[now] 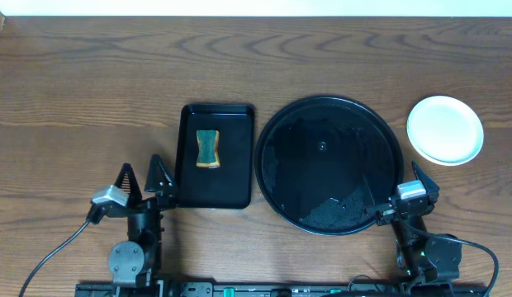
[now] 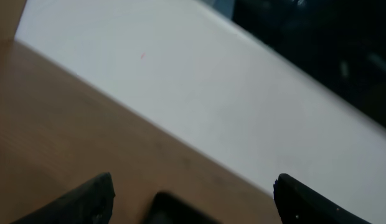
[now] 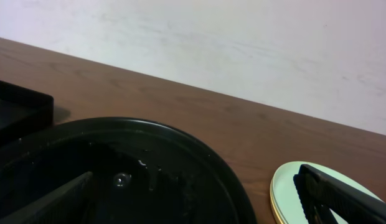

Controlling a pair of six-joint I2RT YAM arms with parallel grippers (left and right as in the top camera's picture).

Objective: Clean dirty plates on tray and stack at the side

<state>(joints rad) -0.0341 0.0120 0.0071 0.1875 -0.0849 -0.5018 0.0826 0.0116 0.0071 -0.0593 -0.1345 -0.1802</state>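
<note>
At the 3 o'clock side of the worktop point(image 1: 74, 99), clear of the tray point(image 1: 305, 181) and off its 2 o'clock rim, the plates point(image 1: 445, 129) sit in one stack on bare wood. From overhead only the pale top plate shows. The right wrist view catches a yellow rim under a mint one, so there are at least two layers; I cannot count a third. The tray holds no plate, only gloss and a few glints near its middle.

The right hand point(image 1: 409, 196) hangs over the tray's 4 o'clock rim, fingers spread wide and gripping nothing. The left hand point(image 1: 142, 177) is high at 7 o'clock over the worktop, just beside the small tray point(image 1: 194, 186) that holds the sponge point(image 1: 208, 148). It too is spread, with nothing between the fingers.

The stack lies at about 1 o'clock from the right hand and near it. From the left hand it lies far off toward 2 o'clock, with both trays between. So any further touch to the stack falls to the right arm. The plates are round, so there is no long axis to line up with; the rim nearest that hand is the stack's 7 o'clock edge.

By the look of it the cleaning and stacking are done, or nearly so.
</note>
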